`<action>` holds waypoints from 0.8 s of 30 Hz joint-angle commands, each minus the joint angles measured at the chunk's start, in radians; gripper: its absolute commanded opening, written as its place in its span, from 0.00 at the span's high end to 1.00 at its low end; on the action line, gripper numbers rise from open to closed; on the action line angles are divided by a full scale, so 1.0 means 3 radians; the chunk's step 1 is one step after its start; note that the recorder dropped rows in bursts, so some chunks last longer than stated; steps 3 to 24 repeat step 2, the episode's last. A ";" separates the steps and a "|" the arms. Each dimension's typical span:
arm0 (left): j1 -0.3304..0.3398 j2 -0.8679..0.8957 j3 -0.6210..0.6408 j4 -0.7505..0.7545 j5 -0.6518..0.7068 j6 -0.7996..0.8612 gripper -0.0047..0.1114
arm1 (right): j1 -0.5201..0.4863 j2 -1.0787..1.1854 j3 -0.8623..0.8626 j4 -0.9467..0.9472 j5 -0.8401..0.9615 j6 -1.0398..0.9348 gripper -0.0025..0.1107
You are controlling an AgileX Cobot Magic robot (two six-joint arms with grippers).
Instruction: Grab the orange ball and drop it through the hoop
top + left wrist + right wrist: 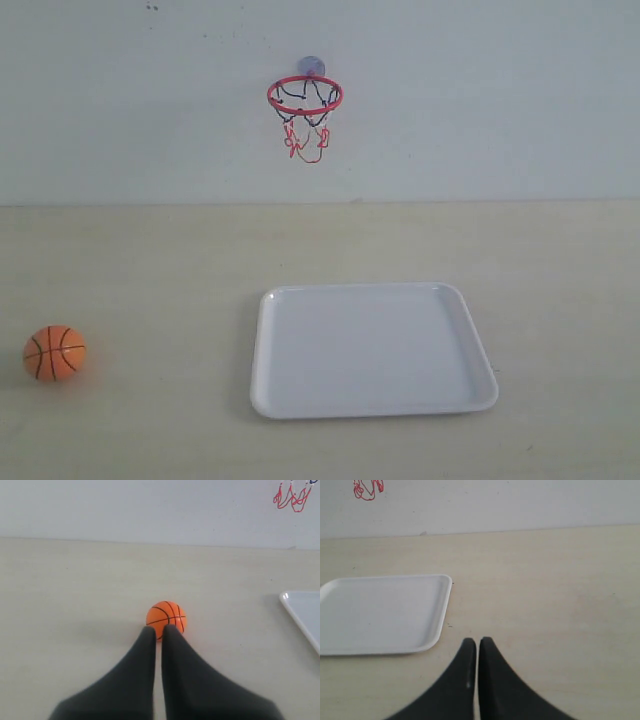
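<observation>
The orange ball [55,353] rests on the table at the far left, with black seam lines. In the left wrist view the orange ball [166,618] lies just beyond the tips of my left gripper [159,629], which is shut and empty. High on the back wall hangs the hoop [305,96], a red rim with a black-and-red net; only net strings [291,497] [368,488] show in the wrist views. My right gripper [477,641] is shut with nothing in it, over bare table beside the tray. Neither gripper appears in the exterior view.
A white tray [372,405] lies flat on the table below the hoop, its edge [300,615] to one side of the ball and its corner [440,625] near my right gripper. The pale wall stands behind the table.
</observation>
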 commanded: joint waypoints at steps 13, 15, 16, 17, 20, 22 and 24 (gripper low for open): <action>0.0004 -0.0011 0.0011 -0.0021 -0.0024 -0.0025 0.92 | -0.0006 -0.0017 -0.0001 -0.0027 -0.0007 -0.0022 0.97; 0.0004 -0.0011 0.0011 -0.0021 -0.0024 -0.0025 0.92 | -0.0006 -0.0017 -0.0001 -0.0027 -0.0007 -0.0022 0.97; 0.0004 -0.0011 0.0011 -0.0021 -0.0024 -0.0025 0.92 | -0.0006 -0.0017 -0.0001 -0.0027 -0.0007 -0.0022 0.97; 0.0004 -0.0011 0.0011 -0.0021 -0.0024 -0.0025 0.92 | -0.0006 -0.0017 -0.0001 -0.0027 -0.0007 -0.0022 0.97; 0.0004 -0.0011 0.0011 -0.0021 -0.0024 -0.0025 0.92 | -0.0006 -0.0017 -0.0001 -0.0027 -0.0007 -0.0022 0.97; 0.0004 -0.0011 0.0011 -0.0021 -0.0024 -0.0025 0.92 | -0.0006 -0.0017 -0.0001 -0.0027 -0.0007 -0.0022 0.97; 0.0004 -0.0011 0.0011 -0.0021 -0.0024 -0.0025 0.92 | -0.0006 -0.0017 -0.0001 -0.0027 -0.0007 -0.0022 0.97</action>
